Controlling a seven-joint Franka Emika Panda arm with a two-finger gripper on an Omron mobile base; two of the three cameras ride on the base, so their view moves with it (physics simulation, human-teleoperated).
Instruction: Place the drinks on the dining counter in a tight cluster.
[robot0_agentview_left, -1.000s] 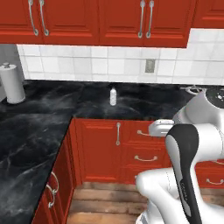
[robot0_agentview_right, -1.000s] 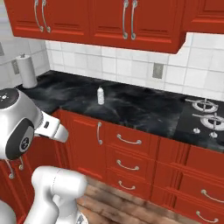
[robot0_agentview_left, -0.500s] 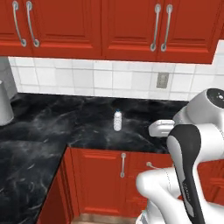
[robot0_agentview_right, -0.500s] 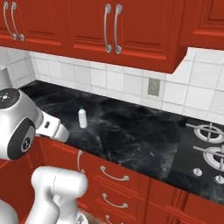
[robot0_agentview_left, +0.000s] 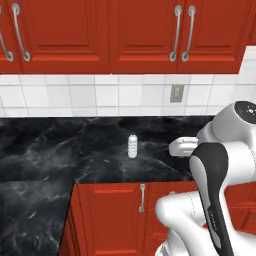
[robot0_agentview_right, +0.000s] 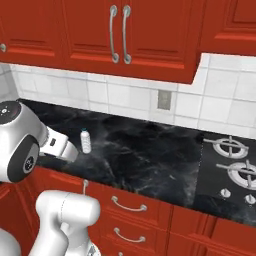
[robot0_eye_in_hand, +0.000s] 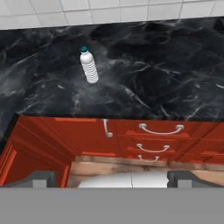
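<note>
Countertop (robot0_agentview_left: 45, 150) fills your left side in the left base view: black marbled stone running along the white tiled wall (robot0_agentview_left: 70, 97) under red upper cabinets (robot0_agentview_left: 65, 30). This is not the dining counter, so nothing here is a drop spot. Compare the earlier pictures and you'll see the whole scene has grown and slid: the paper towel roll that stood at the far left has left the frame and the cabinets loom closer. That is the base driving in toward the counter, not the things moving.

Moving right, the clear bottle (robot0_agentview_left: 132, 145) with its teal cap stands upright near the middle of the stone, well back from the front edge and alone. In the right base view you find the same bottle (robot0_agentview_right: 86, 141) just beside the arm's hand; in the hand view it (robot0_eye_in_hand: 89, 65) sits upper left, above the red drawers (robot0_eye_in_hand: 153, 140).

Further right, the wall outlet (robot0_agentview_left: 176, 93), and in the right base view the stove burners (robot0_agentview_right: 235, 160), well apart from the bottle.

Your gripper (robot0_eye_in_hand: 113, 178) hangs with its jaws spread wide and holds nothing, well short of the bottle. I judge you are closing on the first pickup; the reach comes next, and the carry to the island afterwards.
</note>
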